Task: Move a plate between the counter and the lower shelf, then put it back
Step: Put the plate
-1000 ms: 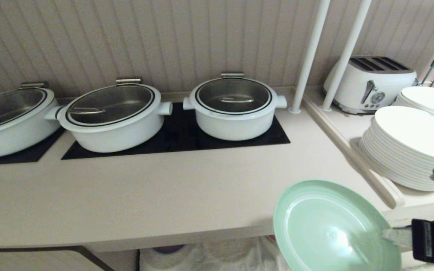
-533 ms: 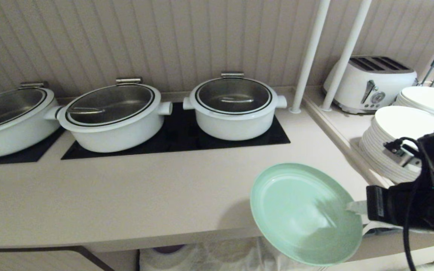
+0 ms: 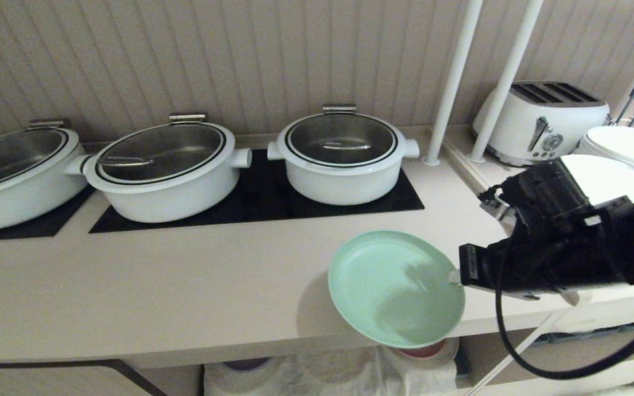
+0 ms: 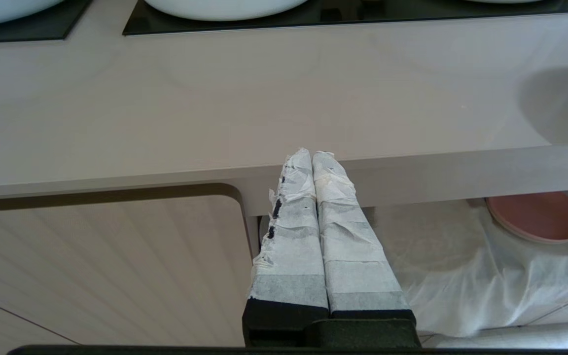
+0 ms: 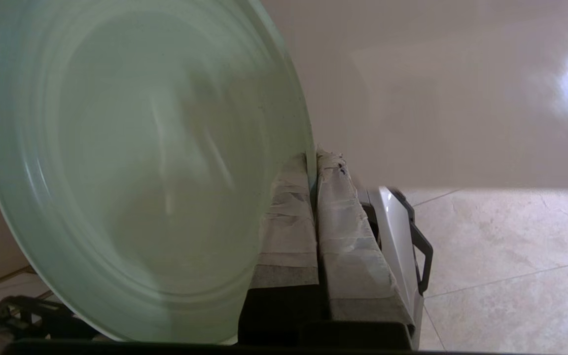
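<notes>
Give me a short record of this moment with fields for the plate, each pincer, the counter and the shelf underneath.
plate: round mint-green matte plate, gripped at its rim, tilted, above the counter's front edge and partly overhanging it
right pincer: right pincer shut on the plate's edge
left pincer: left pincer shut, empty, parked in front of the counter edge
counter: long beige worktop with black hob panels carrying three white lidded pots
lower shelf: recess draped in white cloth, a pink plate in it
</notes>
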